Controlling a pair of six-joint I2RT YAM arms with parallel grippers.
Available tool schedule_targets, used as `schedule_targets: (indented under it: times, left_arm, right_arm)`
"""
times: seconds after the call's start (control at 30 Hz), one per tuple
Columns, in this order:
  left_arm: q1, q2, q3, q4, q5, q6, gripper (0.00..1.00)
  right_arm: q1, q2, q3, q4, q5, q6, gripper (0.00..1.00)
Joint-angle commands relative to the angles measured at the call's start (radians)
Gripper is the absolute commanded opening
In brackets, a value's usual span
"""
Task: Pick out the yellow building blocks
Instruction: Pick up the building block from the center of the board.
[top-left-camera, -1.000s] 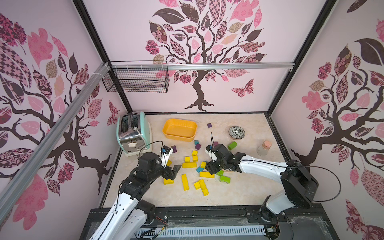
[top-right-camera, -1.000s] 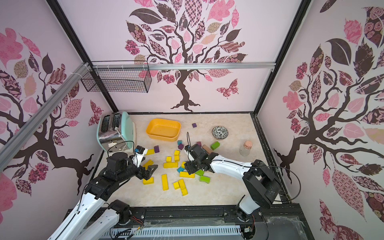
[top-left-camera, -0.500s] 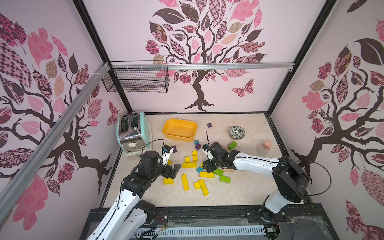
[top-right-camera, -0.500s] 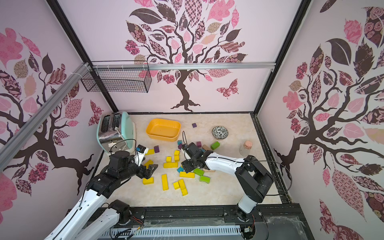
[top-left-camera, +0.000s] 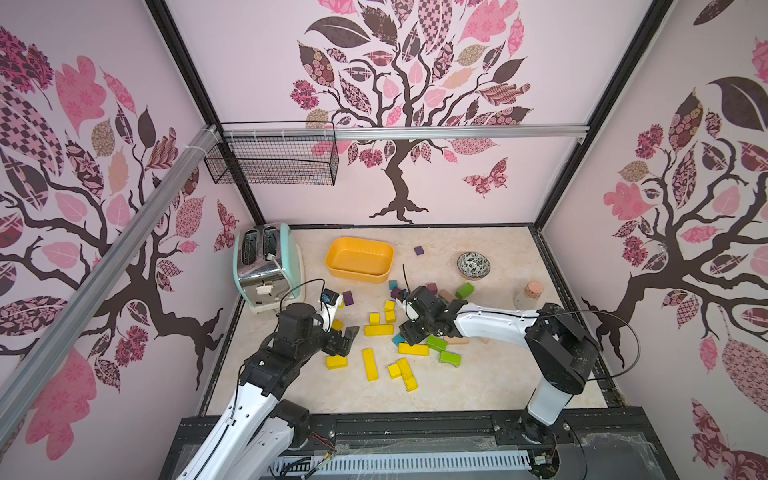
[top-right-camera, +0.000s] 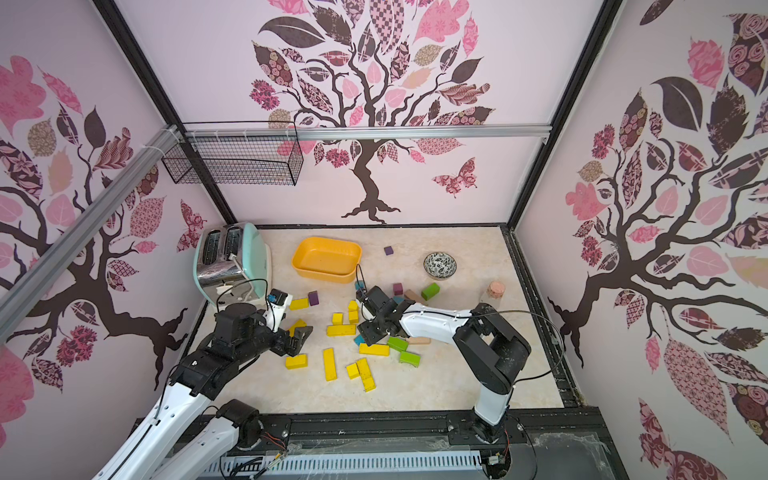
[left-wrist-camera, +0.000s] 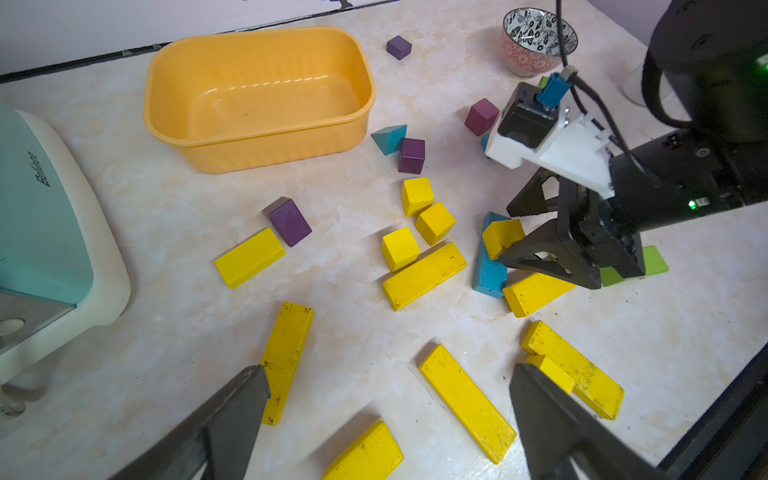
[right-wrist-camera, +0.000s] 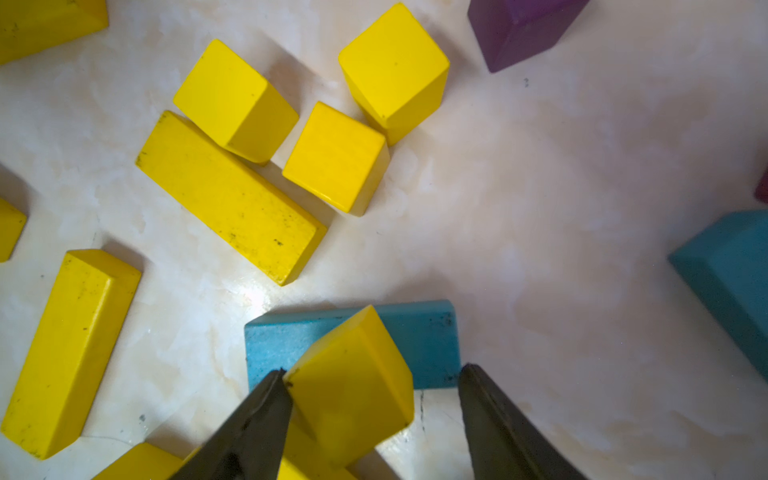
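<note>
Several yellow building blocks lie scattered mid-table: cubes (left-wrist-camera: 415, 195), a flat bar (top-left-camera: 378, 330), long bars (top-left-camera: 370, 363) and a short one (top-right-camera: 296, 361). My right gripper (right-wrist-camera: 374, 370) straddles one tilted yellow block (right-wrist-camera: 349, 382) that leans on a teal bar (right-wrist-camera: 424, 332). One finger touches that block and the other stands apart from it, so the jaws are open. The same gripper (top-left-camera: 409, 332) shows in both top views. My left gripper (left-wrist-camera: 388, 370) hangs wide open and empty over the near-left yellow bars (left-wrist-camera: 465, 403), and shows in a top view (top-right-camera: 301, 336).
An orange-yellow tub (top-left-camera: 359, 257) stands at the back, with a toaster (top-left-camera: 266, 266) to its left. A patterned bowl (top-left-camera: 473, 265) and a corked jar (top-left-camera: 528, 293) sit at the right. Purple (left-wrist-camera: 289, 222), green (top-left-camera: 436, 343) and tan (top-left-camera: 457, 340) blocks lie among the yellow ones.
My right arm has shifted left and forward, and its jaws have narrowed round the tilted yellow block. The left arm has barely moved.
</note>
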Motion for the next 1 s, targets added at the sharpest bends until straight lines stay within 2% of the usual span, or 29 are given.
schedule_targets:
  times: [0.0,0.13,0.37,0.6,0.8,0.97]
  left_arm:
    - [-0.003,-0.011,0.007,0.012,0.008,0.0,0.97]
    - [-0.003,-0.008,0.011,0.01,0.011,0.002,0.97]
    - [-0.003,-0.005,0.007,0.013,0.004,0.001,0.97]
    - [-0.003,0.001,0.009,0.0,-0.016,-0.001,0.97]
    - [-0.003,-0.017,0.005,0.006,-0.011,-0.002,0.97]
    - [-0.003,-0.013,0.003,0.011,-0.027,0.0,0.97]
  right_arm:
    - [0.009,0.017,0.048,-0.029,0.025,-0.016,0.65]
    - [0.013,0.025,0.063,-0.046,0.045,-0.023,0.62]
    - [0.017,0.053,0.108,-0.08,0.069,-0.029,0.64]
    - [0.02,0.062,0.13,-0.119,0.059,-0.02,0.55]
    - [0.023,0.003,0.08,-0.129,0.089,-0.011,0.46]
    - [0.023,-0.031,0.059,-0.117,0.092,-0.01,0.33]
